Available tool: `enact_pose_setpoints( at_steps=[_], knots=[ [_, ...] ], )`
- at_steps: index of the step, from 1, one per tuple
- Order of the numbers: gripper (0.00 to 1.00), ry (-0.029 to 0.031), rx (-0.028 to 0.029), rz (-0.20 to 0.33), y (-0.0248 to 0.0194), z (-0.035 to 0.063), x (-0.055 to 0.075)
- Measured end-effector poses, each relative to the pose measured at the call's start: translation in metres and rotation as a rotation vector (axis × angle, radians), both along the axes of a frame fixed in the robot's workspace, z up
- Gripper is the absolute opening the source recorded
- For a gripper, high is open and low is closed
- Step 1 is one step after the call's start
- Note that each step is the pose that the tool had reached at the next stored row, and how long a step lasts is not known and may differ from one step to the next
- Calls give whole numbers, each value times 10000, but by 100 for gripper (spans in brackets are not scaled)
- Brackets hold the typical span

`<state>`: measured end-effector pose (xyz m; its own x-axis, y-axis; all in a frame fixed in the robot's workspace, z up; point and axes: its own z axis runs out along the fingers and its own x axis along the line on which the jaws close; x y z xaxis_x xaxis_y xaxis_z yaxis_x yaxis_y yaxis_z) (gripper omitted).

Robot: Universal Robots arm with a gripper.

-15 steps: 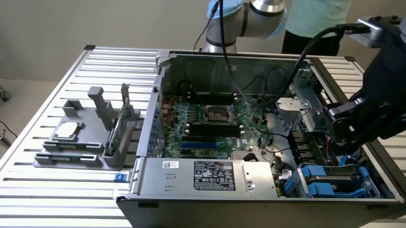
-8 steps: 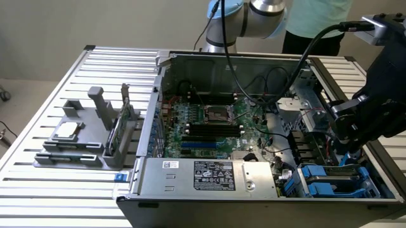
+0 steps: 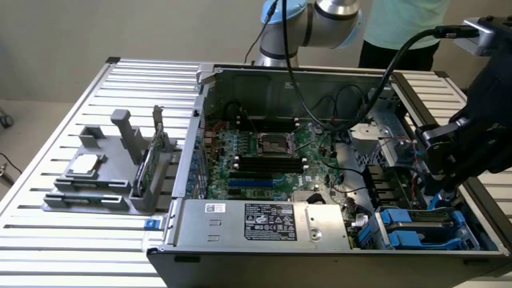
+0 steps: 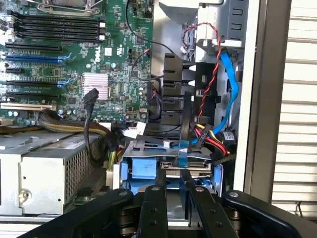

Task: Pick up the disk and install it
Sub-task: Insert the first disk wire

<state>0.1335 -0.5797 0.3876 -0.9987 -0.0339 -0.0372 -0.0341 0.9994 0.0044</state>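
The disk point(image 3: 422, 227), silver-grey metal in a bright blue bracket, sits low in the drive bay at the front corner of the open computer case point(image 3: 320, 78), on the exterior view's right. My gripper point(image 3: 445, 195) is above it. In the wrist view the two black fingers point(image 4: 161, 186) stand close together above the bay, not shut on the disk. The lower part of the disk is hidden inside the bay.
Red, black, yellow and blue cables point(image 4: 218, 99) hang right behind the bay. A silver power supply point(image 3: 264, 222) lies beside it, the motherboard point(image 3: 264, 156) beyond. A grey fixture point(image 3: 88, 192) with a processor chip point(image 3: 86, 163) and green card point(image 3: 148, 162) stands at the exterior view's left. A person point(image 3: 408, 24) stands behind.
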Motion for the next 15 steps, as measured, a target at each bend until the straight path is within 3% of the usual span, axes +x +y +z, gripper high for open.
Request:
enact_pose_setpoints(
  at_steps=[11, 15],
  knots=[
    [25, 0, 2, -138, 31, 5, 281],
    [25, 0, 51, -662, 30, -31, 283]
  ],
)
